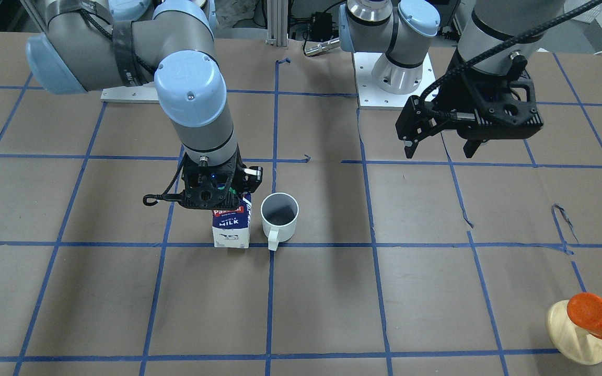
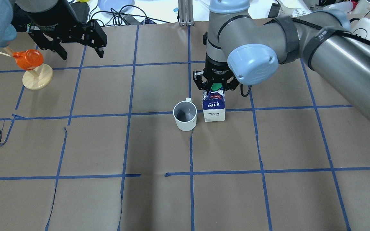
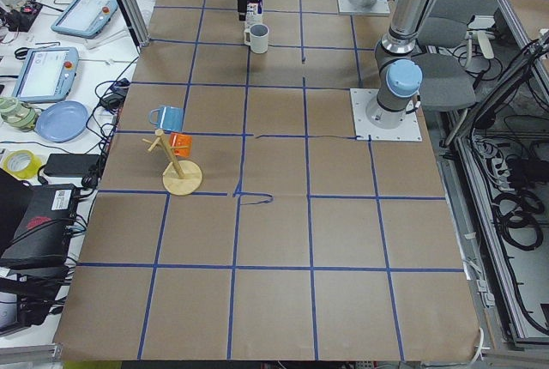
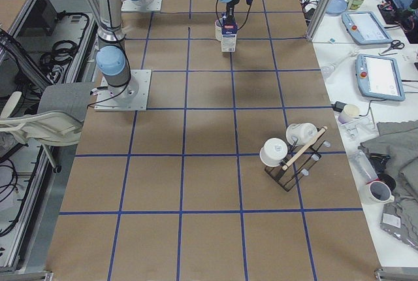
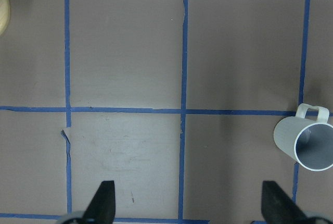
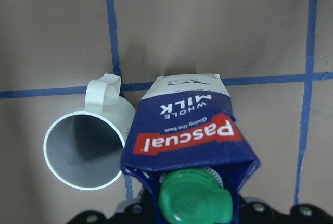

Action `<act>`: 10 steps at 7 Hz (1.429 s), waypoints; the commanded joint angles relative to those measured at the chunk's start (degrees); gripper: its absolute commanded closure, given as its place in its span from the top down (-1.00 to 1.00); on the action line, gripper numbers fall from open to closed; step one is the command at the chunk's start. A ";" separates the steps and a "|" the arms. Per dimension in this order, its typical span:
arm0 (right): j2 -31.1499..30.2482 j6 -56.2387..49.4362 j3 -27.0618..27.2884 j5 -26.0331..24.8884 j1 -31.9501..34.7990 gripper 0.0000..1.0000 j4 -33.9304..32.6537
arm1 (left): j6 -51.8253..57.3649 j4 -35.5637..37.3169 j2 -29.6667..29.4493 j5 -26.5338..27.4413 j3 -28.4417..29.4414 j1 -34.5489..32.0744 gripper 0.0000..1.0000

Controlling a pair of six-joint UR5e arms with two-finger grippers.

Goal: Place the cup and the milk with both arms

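Overhead exterior: milk (image 2: 214,109) upright beneath right pincer (image 2: 216,87).

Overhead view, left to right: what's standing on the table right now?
In order: wooden stand with an orange mug hung on it → cup → milk.

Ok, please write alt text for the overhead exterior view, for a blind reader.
The right gripper is at the top of the upright milk, which stands beside the cup on the table. The left gripper hangs open and empty near a wooden stand.
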 commanded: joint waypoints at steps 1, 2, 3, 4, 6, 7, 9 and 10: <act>-0.13 0.24 0.81 0.07 0.42 -0.41 -0.08 | 0.01 0.00 0.00 0.03 -0.04 0.00 1.00; -0.13 0.24 1.07 0.07 0.42 -0.37 -0.08 | 0.01 0.00 -0.09 0.03 -0.04 0.00 1.00; -0.13 0.24 1.51 0.07 0.42 0.03 -0.25 | 0.01 0.00 0.09 0.03 -0.47 0.00 1.00; -0.04 -0.37 1.86 -0.10 0.42 0.53 -0.51 | 0.01 0.00 0.18 0.03 -0.65 0.00 1.00; -0.21 -0.99 1.87 -0.89 0.34 0.61 -0.43 | 0.01 0.00 0.18 0.03 -0.74 0.00 1.00; -0.56 -0.99 1.08 -1.16 -0.45 0.65 -0.25 | 0.01 0.09 0.18 0.03 -0.65 0.00 1.00; -3.02 -1.52 -2.51 -1.25 -2.29 0.84 0.70 | 0.01 0.00 0.18 0.03 -0.65 0.00 1.00; -4.68 -1.87 -6.70 -1.77 -3.00 0.87 6.81 | 0.01 0.00 0.18 0.03 -0.65 -0.09 1.00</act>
